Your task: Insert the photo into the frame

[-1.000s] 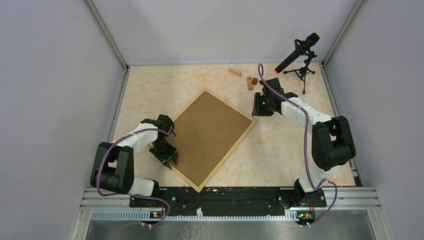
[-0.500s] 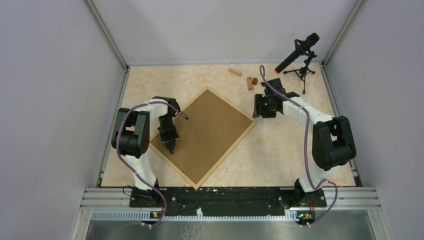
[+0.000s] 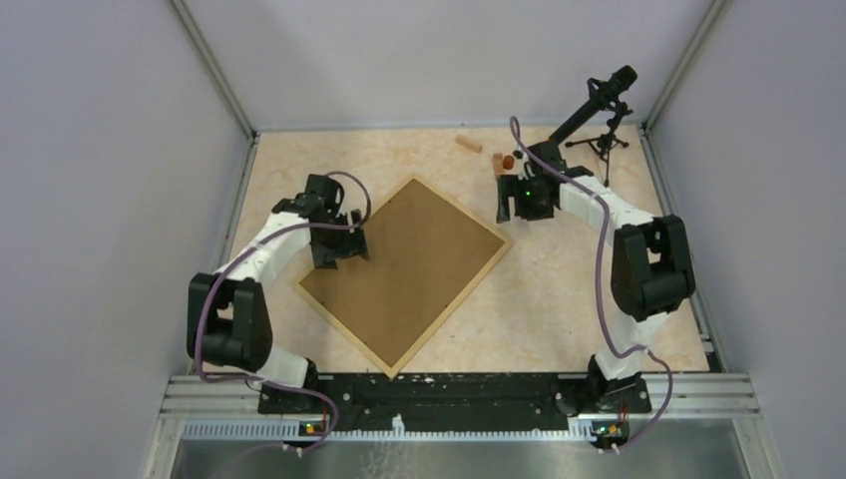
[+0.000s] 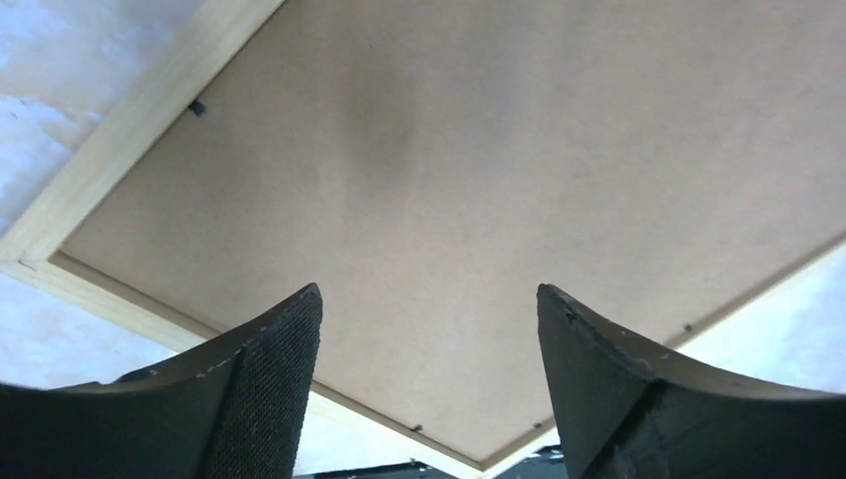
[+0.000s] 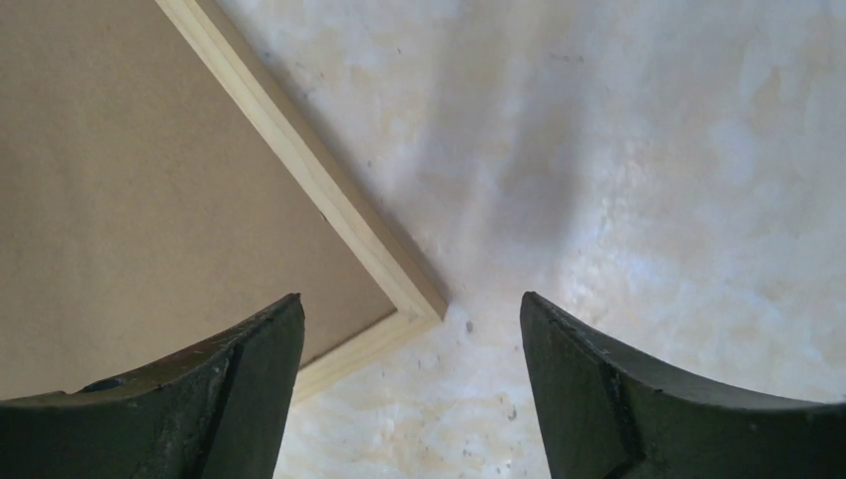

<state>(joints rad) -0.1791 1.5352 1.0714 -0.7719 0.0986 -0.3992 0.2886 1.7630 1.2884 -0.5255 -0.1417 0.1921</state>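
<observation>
Left gripper [image 4: 429, 294] and right gripper [image 5: 409, 299] are held wide, empty; beneath them the frame [image 3: 404, 269] could be shoved askew by a low finger.

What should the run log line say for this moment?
frame lies back up on table | photo not in view | left gripper open above backing board | right gripper open near frame corner
</observation>
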